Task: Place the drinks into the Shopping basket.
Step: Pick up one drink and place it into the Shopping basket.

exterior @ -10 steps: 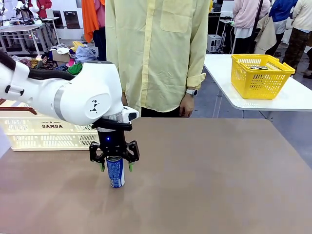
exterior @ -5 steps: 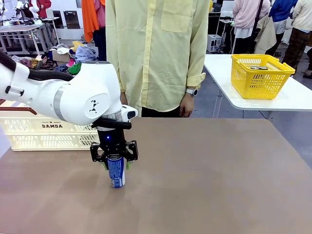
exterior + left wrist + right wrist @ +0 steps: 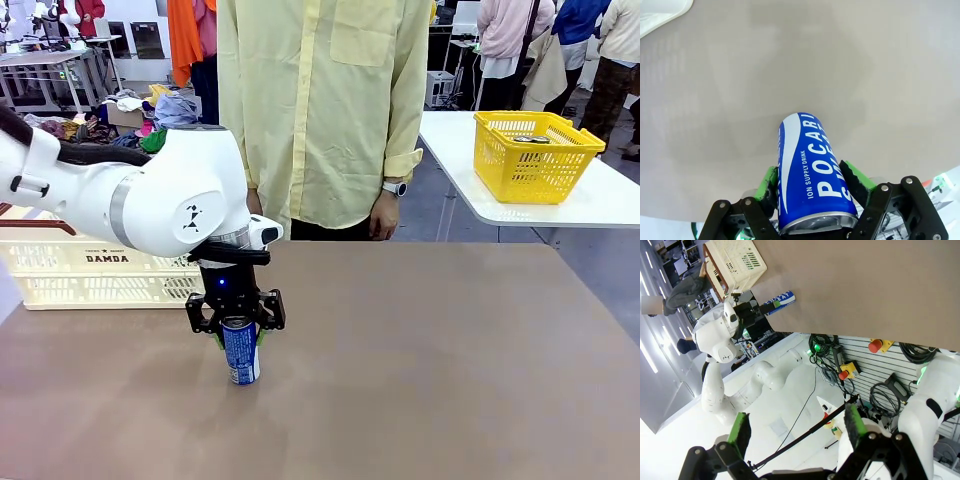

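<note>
Far out to the left of the left end effector (image 3: pixel 237 335) and beyond it sits the Shopping basket (image 3: pixel 60 275), cream-white with slotted sides and DAMDA lettering, resting on the far-left part of the brown counter (image 3: pixel 430 370). The white left arm (image 3: pixel 150 200) sweeps in over it and points the end effector straight down, and right between its fingers stands the blue can (image 3: pixel 240 355), its base on the counter and leaning a touch. The wrist camera seals it: both green pads (image 3: pixel 768 182) are pressed against the can's sides, just under the silver top, so the left end effector is pinching the blue can (white lettering runs the length of its body). Beyond the end effector and slightly to its right stands a person (image 3: pixel 320 110) in a pale yellow shirt at the far edge, one hand (image 3: pixel 382 215) hanging loose at the side, well apart from the can. Far off to the right and farther back, a yellow mesh basket (image 3: pixel 535 150) sits on a separate white counter (image 3: pixel 600 205). Over to the right end effector (image 3: pixel 796 420): its fingers are spread wide with nothing between them, hanging off the counter's edge, with the can and the Shopping basket far ahead of it.
</note>
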Robot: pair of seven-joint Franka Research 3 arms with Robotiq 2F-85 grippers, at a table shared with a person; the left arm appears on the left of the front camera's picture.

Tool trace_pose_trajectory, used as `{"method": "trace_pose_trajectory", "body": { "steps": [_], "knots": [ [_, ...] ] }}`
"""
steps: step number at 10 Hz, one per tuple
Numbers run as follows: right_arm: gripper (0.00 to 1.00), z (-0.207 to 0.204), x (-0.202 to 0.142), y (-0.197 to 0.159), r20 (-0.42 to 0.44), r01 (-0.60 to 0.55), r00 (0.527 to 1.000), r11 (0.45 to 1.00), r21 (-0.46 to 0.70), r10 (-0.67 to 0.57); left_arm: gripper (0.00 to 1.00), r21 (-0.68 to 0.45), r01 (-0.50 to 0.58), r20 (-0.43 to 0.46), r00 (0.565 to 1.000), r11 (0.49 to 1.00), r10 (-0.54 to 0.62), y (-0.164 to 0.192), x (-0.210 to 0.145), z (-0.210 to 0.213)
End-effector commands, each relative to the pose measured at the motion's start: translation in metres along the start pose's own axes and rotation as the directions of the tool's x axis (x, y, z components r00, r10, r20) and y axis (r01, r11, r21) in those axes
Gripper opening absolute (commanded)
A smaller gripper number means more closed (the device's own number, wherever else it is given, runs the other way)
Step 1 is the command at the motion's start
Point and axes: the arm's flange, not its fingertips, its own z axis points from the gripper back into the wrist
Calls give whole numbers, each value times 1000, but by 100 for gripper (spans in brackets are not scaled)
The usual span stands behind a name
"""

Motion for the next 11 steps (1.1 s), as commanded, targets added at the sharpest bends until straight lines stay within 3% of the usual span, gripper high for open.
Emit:
{"method": "trace_pose_trajectory", "body": {
  "steps": [1, 3, 4, 5, 8, 9, 11],
  "knots": [
    [100, 2, -2, -3, -7, -18, 1000, 1000, -17, 18, 0, -31, 13, 37, 999, 999, -12, 1, -10, 7],
    [100, 2, -2, -3, -7, -18, 1000, 1000, -17, 18, 0, -16, 19, 107, 994, 1000, -17, -3, -20, 52],
    [100, 2, -2, -3, -7, -18, 1000, 1000, -17, 18, 0, -57, 114, 130, 986, 992, -106, -2, -25, 91],
    [100, 2, -2, -3, -7, -18, 1000, 1000, -17, 18, 0, -7, 18, 221, 975, 1000, -16, 9, -23, 138],
    [100, 2, -2, -3, -7, -18, 1000, 1000, -17, 18, 0, 28, 53, 300, 952, 998, -59, 44, -1, 223],
    [100, 2, -2, -3, -7, -18, 1000, 1000, -17, 18, 0, -19, 40, 358, 933, 999, -31, 61, 7, 252],
    [100, 2, -2, -3, -7, -18, 1000, 1000, -17, 18, 0, -98, -181, 391, 897, 978, 206, 116, 36, 265]
  ]
}}
